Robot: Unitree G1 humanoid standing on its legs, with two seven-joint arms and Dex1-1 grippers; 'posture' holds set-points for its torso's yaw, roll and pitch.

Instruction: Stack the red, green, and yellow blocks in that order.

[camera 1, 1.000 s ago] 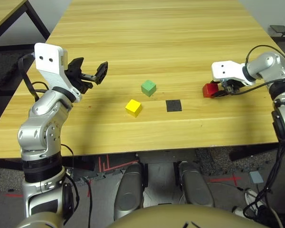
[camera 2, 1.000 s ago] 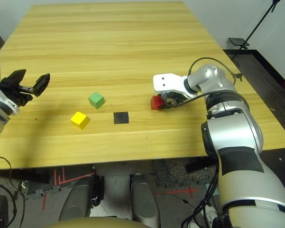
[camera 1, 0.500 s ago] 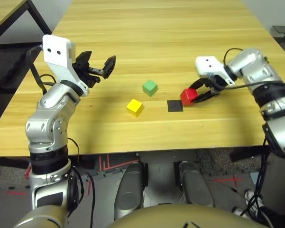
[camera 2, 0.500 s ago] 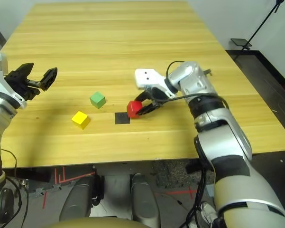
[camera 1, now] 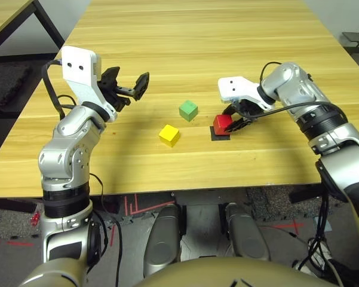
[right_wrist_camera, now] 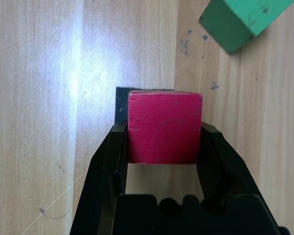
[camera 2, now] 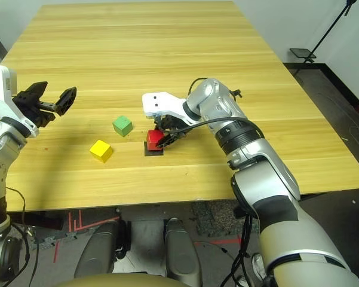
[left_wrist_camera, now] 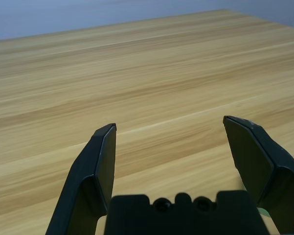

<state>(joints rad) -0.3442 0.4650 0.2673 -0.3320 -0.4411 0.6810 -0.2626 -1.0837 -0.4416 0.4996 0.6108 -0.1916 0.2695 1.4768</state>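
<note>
Light wood-plank counter (camera 1: 197, 36), black metal legs. Second wooden table (camera 1: 3, 15) at far left. Grey floor with red tape marks (camera 1: 140, 206); black stand base (camera 2: 301, 54) far right.

A robotics lab or test room is showing here. A wide wooden bench (camera 1: 197, 36) on black metal legs is standing on a dark speckled floor (camera 1: 275, 197), where red tape marks (camera 1: 140, 206) are running under the bench's front edge. A second bench (camera 1: 6, 15) of the same kind is sitting off to the left. A black stand (camera 2: 331, 27) is rising at the right beside a pale wall (camera 2: 298, 18), and loose cables (camera 2: 352, 122) are trailing over the floor there
</note>
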